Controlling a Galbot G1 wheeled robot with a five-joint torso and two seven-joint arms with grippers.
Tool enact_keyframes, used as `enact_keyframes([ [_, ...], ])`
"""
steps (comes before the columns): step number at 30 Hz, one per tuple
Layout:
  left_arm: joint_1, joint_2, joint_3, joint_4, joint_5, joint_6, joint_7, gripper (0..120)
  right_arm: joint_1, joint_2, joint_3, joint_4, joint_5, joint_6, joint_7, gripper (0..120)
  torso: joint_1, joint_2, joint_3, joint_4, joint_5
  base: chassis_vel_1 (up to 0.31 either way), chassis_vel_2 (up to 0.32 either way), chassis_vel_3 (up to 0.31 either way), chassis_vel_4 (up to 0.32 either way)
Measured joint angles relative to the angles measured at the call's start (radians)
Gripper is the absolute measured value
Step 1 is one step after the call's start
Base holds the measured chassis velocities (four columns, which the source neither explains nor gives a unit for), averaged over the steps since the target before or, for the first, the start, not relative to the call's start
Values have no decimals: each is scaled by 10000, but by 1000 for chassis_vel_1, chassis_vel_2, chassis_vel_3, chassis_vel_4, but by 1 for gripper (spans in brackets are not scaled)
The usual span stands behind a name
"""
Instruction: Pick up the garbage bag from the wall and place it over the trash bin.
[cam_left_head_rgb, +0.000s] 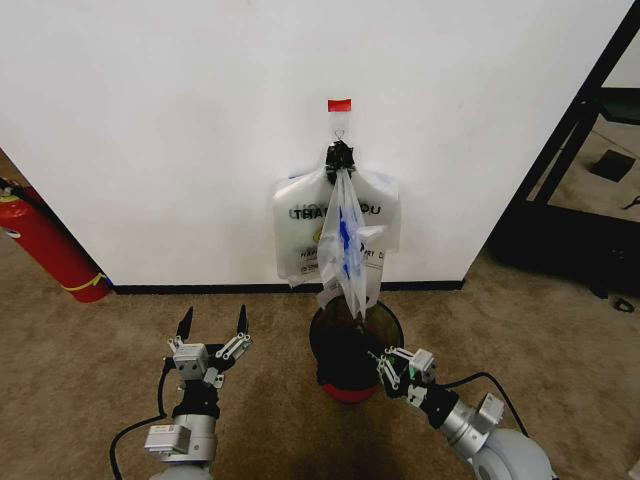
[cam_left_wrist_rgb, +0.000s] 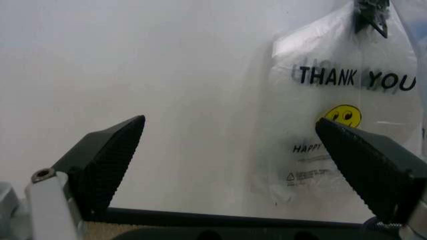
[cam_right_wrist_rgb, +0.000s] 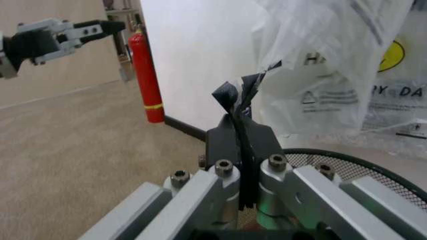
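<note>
One bag (cam_left_head_rgb: 343, 240), thin, crinkly and judged near weightless, is pinched at its upper edge by the closed right gripper (cam_right_wrist_rgb: 241, 95) above the bin (cam_left_head_rgb: 385, 322); left gripper (cam_left_head_rgb: 213, 322) idles open.

Trash bin (cam_left_head_rgb: 355, 345): mouth partly screened by the garbage bag (cam_left_head_rgb: 345, 245) hanging into it; bundle of bags (cam_left_head_rgb: 295, 225) and wall (cam_left_head_rgb: 180, 120) close behind. Left of bin, open carpet (cam_left_head_rgb: 90, 350); fire extinguisher (cam_left_head_rgb: 45, 245) far left. Right, carpet runs to black shelf frame (cam_left_head_rgb: 560, 170).

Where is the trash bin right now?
In the head view the trash bin stands on the carpet against the wall, right of centre, directly under the hanging garbage bag, beside the right tool.
</note>
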Motion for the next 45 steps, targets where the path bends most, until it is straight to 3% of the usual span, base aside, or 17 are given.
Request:
enact_keyframes([
  [45, -20, 52, 32, -56, -24, 10, -2, 100, -957, 209, 426, -132, -1753, 1520, -650, 0, 0, -1, 0, 0, 0, 0, 0, 0, 0],
])
